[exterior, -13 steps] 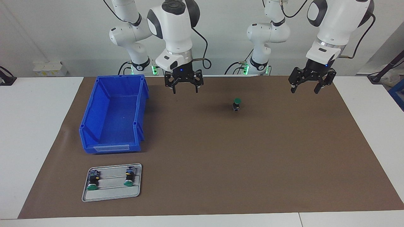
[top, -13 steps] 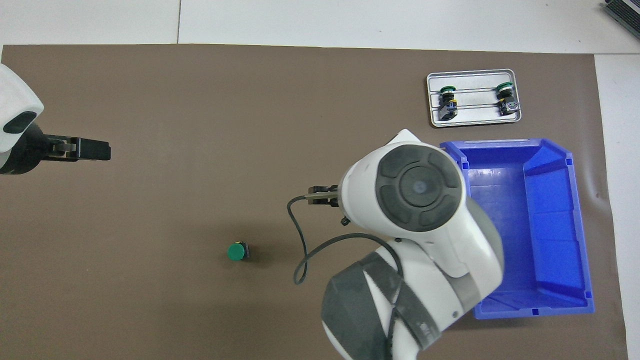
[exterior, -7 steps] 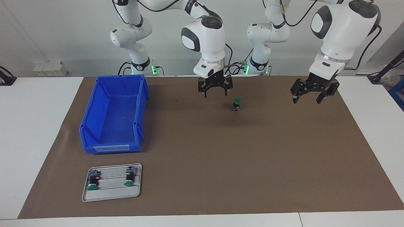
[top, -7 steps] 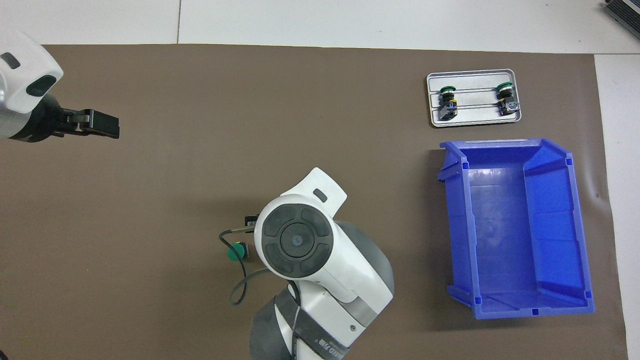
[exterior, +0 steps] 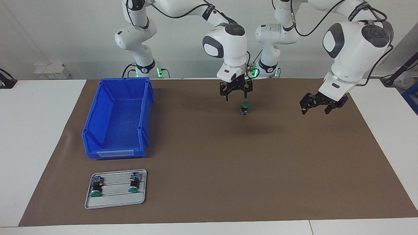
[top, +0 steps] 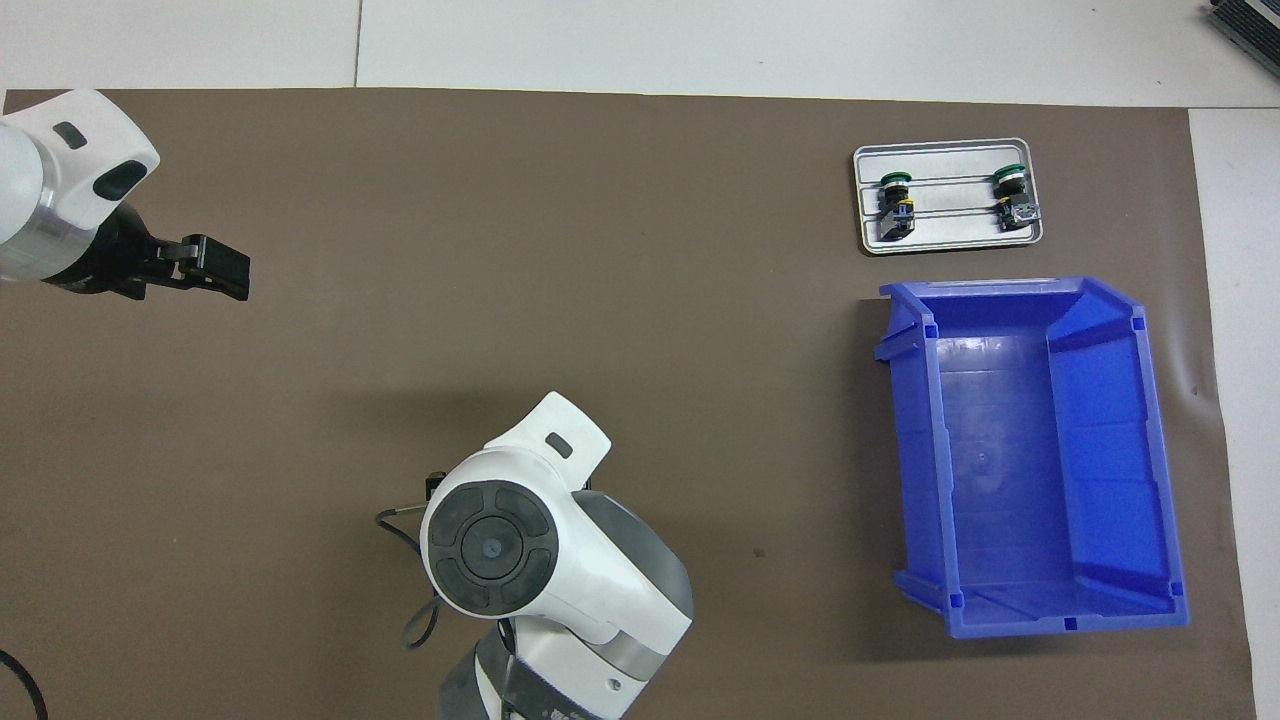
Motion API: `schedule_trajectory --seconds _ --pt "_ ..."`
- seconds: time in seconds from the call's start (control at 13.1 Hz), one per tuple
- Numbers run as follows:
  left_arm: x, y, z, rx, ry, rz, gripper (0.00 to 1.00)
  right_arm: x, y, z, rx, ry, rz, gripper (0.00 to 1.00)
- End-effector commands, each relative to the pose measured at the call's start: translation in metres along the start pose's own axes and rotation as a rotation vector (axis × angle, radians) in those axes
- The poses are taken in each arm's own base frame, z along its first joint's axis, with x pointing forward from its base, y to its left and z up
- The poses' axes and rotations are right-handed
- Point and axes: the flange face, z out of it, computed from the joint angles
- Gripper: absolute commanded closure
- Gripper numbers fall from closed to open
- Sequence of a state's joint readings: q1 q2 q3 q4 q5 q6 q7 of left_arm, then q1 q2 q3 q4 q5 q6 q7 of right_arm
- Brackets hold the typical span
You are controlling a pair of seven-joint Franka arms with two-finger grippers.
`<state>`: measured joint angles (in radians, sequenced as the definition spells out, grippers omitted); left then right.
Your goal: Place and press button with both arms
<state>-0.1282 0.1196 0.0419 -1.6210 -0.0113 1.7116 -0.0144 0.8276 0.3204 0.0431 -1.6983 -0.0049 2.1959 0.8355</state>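
Button [exterior: 245, 108], green cap up, stands on the brown mat [exterior: 209, 156]; right claw [exterior: 236, 95] hovers above it, spread; left claw [exterior: 316, 108], released, hangs well apart.

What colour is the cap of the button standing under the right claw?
Green, on a black body; the button shows best in the facing view.

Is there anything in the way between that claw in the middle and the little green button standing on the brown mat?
Nothing visible. The right gripper hangs open just above the button, which stands upright alone on the mat, with only air between them. The left gripper waits off to the side.
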Motion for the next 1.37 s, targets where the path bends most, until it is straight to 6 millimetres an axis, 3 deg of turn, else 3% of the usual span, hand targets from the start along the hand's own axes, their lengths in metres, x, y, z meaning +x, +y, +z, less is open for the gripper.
schedule_trajectory --seconds 0.0,0.15,0.23,0.46,0.61,0.84,1.14,1.3 --pt "-0.024 -0.002 0.006 -0.003 -0.022 0.008 0.0 0.006 -0.008 0.02 0.012 0.013 0.034 0.09" --pt "-0.024 -0.002 0.0 -0.003 -0.008 0.011 0.0 -0.024 -0.039 0.056 -0.014 -0.02 0.029 0.11" --pt "-0.023 -0.003 -0.005 -0.003 0.007 0.011 0.0 -0.023 -0.042 0.065 -0.031 -0.006 0.026 0.11" --pt "-0.011 -0.003 -0.031 -0.001 0.06 0.016 0.0 -0.028 -0.045 0.079 -0.047 0.009 0.03 0.14" --pt "-0.008 -0.006 -0.044 0.002 0.002 0.011 0.0 -0.03 -0.046 0.091 -0.051 0.011 0.035 0.17" --pt "-0.01 -0.004 -0.071 0.001 0.001 0.013 0.0 -0.031 -0.047 0.094 -0.059 0.023 0.039 0.23" --pt "-0.028 -0.005 -0.051 -0.003 -0.04 0.012 0.0 -0.043 -0.056 0.094 -0.054 0.021 0.036 0.28" --pt "-0.033 -0.005 -0.052 -0.003 -0.042 0.009 0.0 -0.043 -0.057 0.093 -0.053 0.026 0.039 0.33"
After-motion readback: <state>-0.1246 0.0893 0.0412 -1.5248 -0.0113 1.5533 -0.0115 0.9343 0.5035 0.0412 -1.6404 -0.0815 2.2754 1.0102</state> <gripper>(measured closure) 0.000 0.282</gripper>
